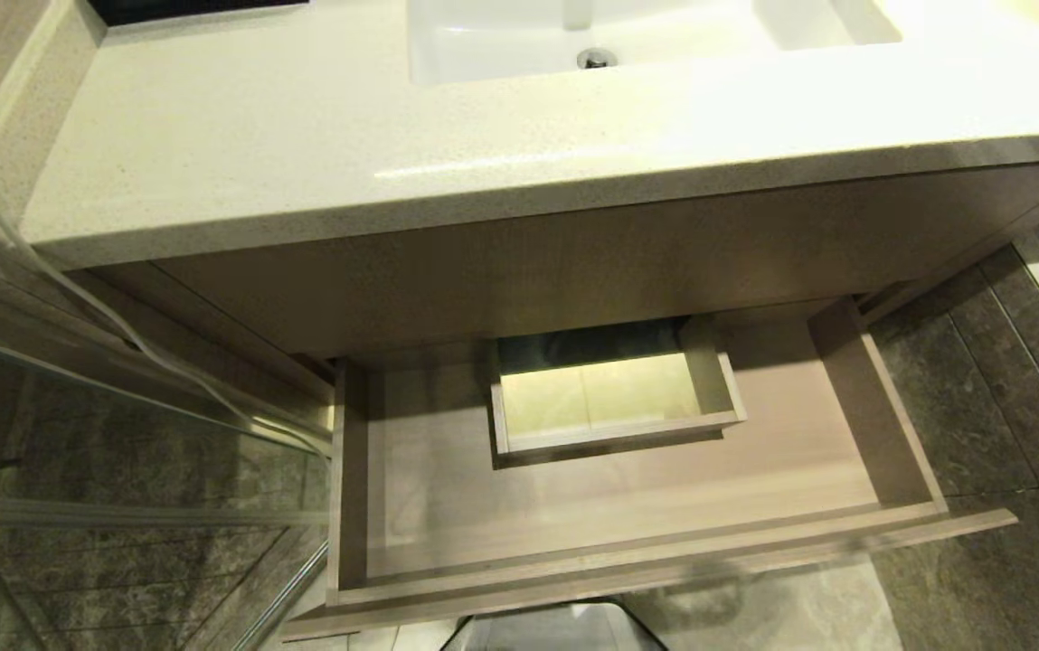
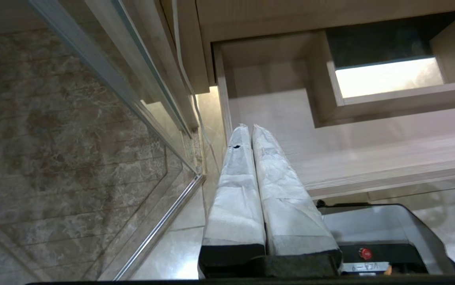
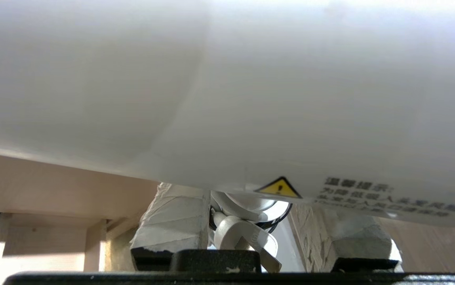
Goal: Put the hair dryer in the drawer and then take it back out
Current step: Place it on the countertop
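Under a speckled bathroom tabletop [image 1: 320, 154] the drawer [image 1: 628, 506] is pulled open and bare, while the hair dryer [image 3: 251, 99] is clamped in the half-closed right gripper [image 3: 251, 233], left gripper [image 2: 251, 130] shut and idle; its smooth barrel could be dropped by a slipping grip.

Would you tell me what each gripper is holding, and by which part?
The right gripper holds the hair dryer, apparently by its handle. The left gripper holds nothing.

The drawer [image 1: 628, 506], pale beige wood-grain with a rectangular cutout [image 1: 609, 398] toward twelve o'clock in its base, stands pulled open with nothing lying in it, while the white hair dryer's [image 3: 251, 87] fat barrel, bearing a yellow warning triangle, fills the right wrist view.
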